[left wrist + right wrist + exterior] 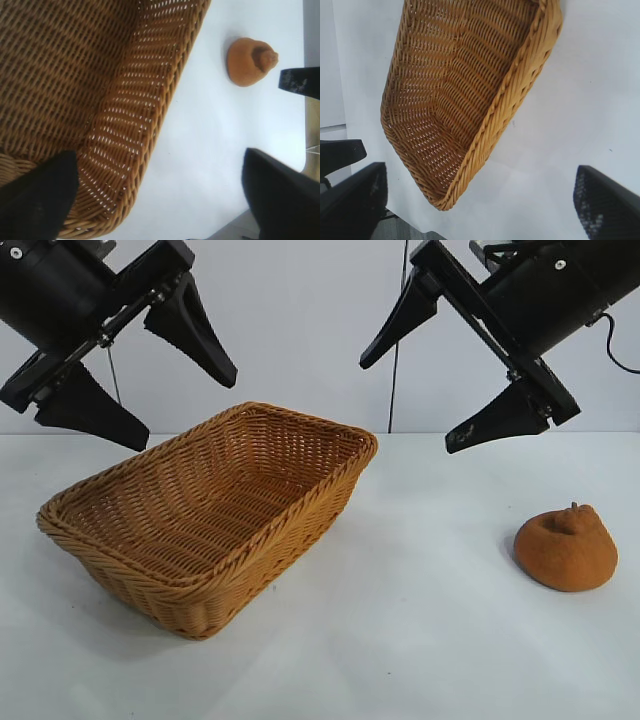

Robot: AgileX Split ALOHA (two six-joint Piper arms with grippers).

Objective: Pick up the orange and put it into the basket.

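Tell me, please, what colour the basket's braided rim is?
Honey-tan, like the rest of the rectangular woven wicker basket; the exterior view shows it best.

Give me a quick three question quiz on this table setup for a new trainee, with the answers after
1. True or false: the orange already lies inside the basket.
2. Which end effector hangs nearer the orange: A) the left end effector B) the right end effector?
3. Fill in: both end effectors are ____ and hold nothing.

Key: 1. False, it sits on the table, apart from the basket. 2. B. 3. open.
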